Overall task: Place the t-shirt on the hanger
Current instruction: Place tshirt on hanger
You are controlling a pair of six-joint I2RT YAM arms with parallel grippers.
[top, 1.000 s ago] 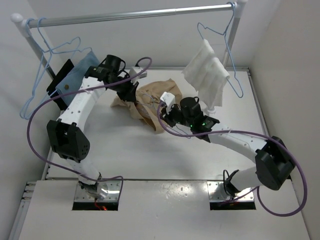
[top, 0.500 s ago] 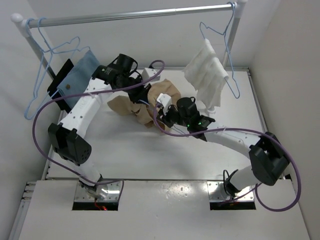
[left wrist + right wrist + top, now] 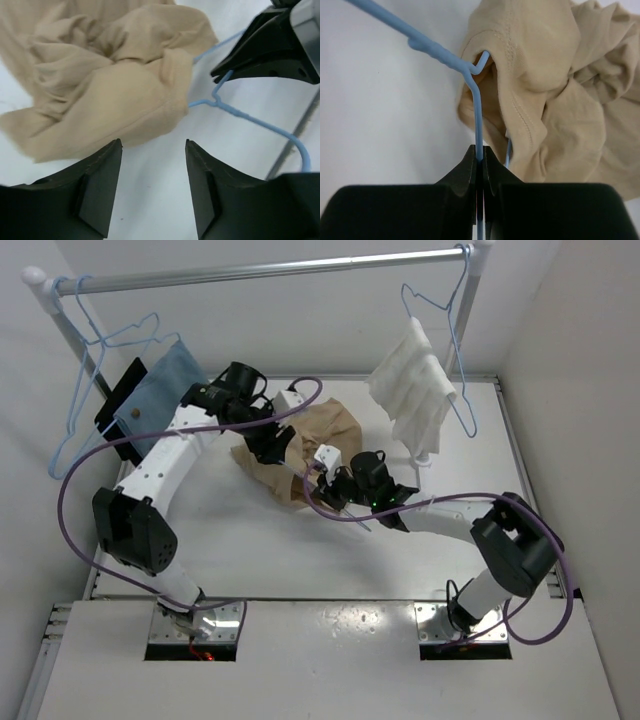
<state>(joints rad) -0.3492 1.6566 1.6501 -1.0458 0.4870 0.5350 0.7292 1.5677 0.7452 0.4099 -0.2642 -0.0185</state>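
The tan t-shirt (image 3: 322, 430) lies crumpled on the white table, with one opening pulled over the end of the hanger. The light-blue wire hanger (image 3: 476, 110) runs out of the shirt's hem (image 3: 175, 95), its neck and hook (image 3: 250, 116) lying over the table. My right gripper (image 3: 481, 150) is shut on the hanger wire just outside the cloth, and its black fingers (image 3: 265, 50) show in the left wrist view. Just beside the shirt's edge, my left gripper (image 3: 153, 142) hovers open over bare table with nothing between its fingers.
A metal rail (image 3: 270, 270) spans the back. An empty blue hanger (image 3: 110, 340) hangs at its left end above a blue cloth (image 3: 160, 380). A white towel (image 3: 415, 390) on another blue hanger hangs at the right. Purple cables loop off both arms.
My left gripper has opened and let go of the t-shirt, which now rests lower on the table. My right gripper has moved down with the hanger, further into the shirt.
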